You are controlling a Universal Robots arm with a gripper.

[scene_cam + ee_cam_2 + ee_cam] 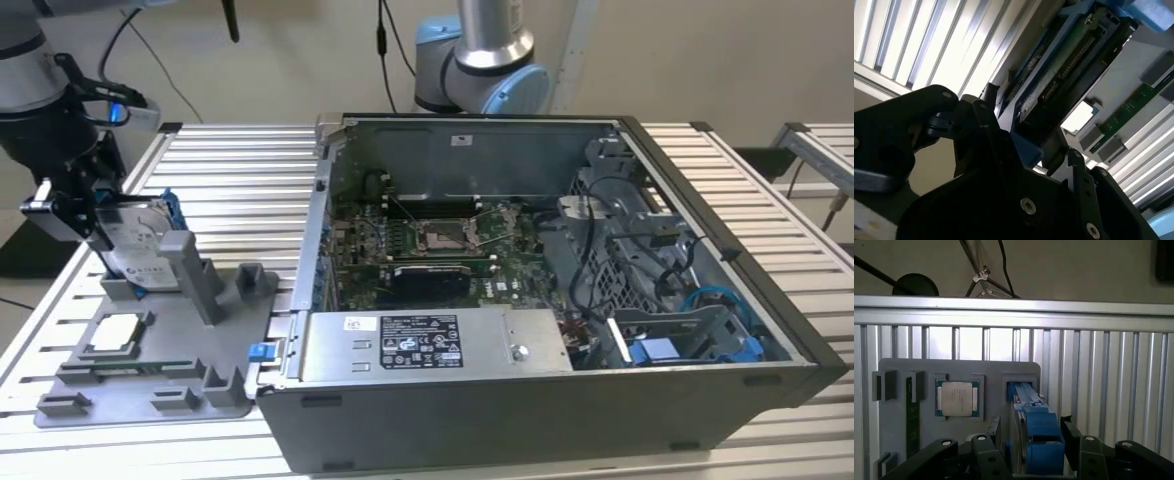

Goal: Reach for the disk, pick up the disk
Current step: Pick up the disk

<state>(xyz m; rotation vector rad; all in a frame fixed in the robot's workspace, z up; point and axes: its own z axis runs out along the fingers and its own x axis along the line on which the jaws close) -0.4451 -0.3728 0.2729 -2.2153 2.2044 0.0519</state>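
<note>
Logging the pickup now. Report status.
Gripper astride disk. Disk upright in tray slot, not lifted. Nothing in the way.

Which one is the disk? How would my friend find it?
Find the big open computer case, then the grey tray beside it, on the exterior view's left. The disk stands on edge at the tray's far end, at the gripper. It is silver with a blue frame, unlike the small square chip lying flat nearby.

Silver-grey arm [27, 80], blue joint cap [123, 108]
</note>
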